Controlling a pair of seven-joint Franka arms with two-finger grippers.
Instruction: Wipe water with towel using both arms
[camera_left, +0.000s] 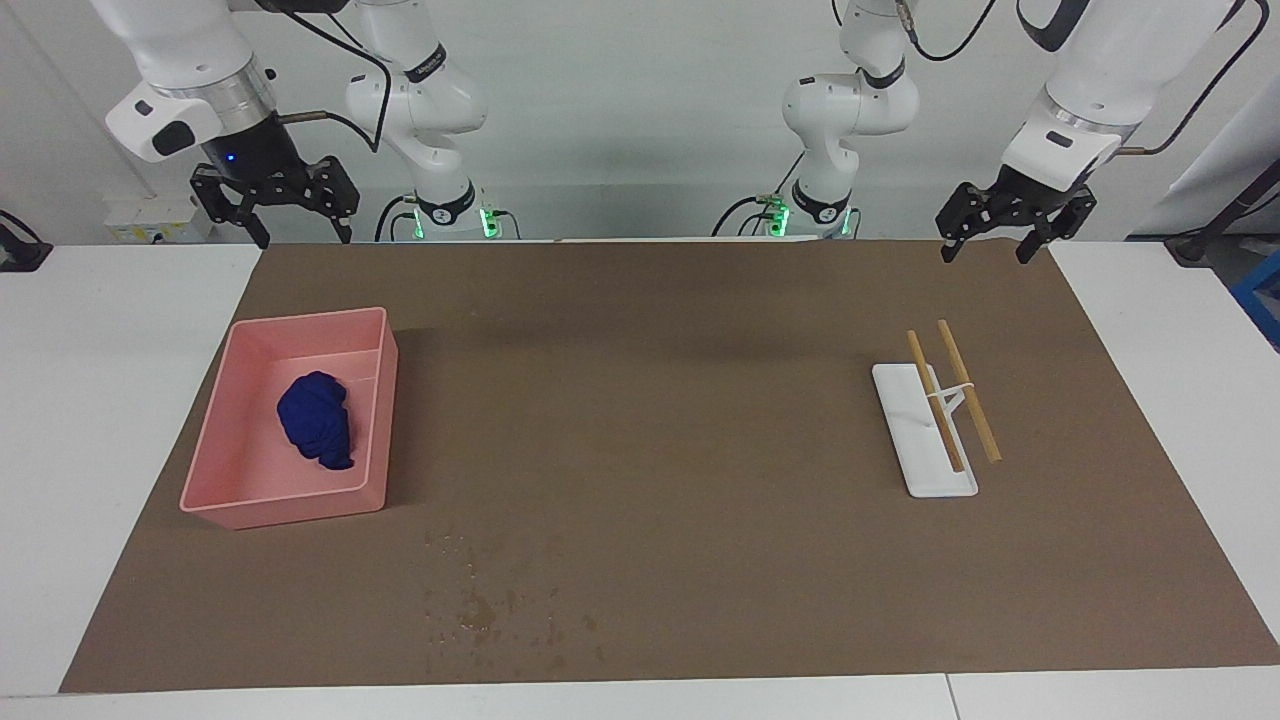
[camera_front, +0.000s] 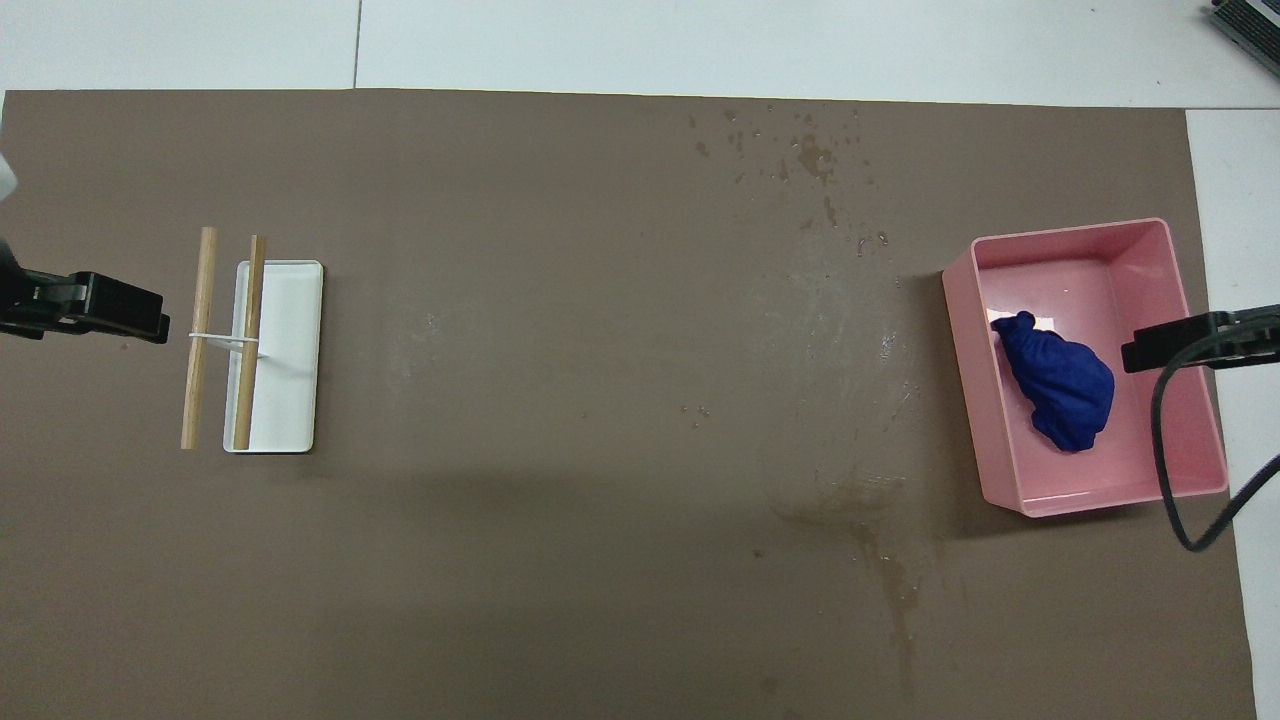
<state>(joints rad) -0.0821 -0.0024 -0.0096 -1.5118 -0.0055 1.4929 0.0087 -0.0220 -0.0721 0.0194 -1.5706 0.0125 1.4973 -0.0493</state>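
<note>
One crumpled deep royal-blue cloth towel lies bunched in the single container on the bench — a pink rectangular plastic bin toward the right arm's end. The towel sits on the bin's floor, touching neither end effector, and it is the only thing in the bin.

One brown rectangular mat covers most of the bench. On it, at the edge farthest from the robots and not far from the bin, is one patch of scattered water droplets.

Toward the left arm's end lies one flat white rectangular tray. Two light wooden sticks are held up side by side above it, joined by a thin white band; one stick lies over the tray, the other just off its edge.

There are four white jointed arms, the outer two with black end effectors. The right arm's black end effector hangs in the air with its fingers spread apart and nothing between them; from overhead its tip lies over the bin's edge. The left arm's black end effector — also with fingers apart and holding nothing — hangs over the mat, above the end where the sticks are.
</note>
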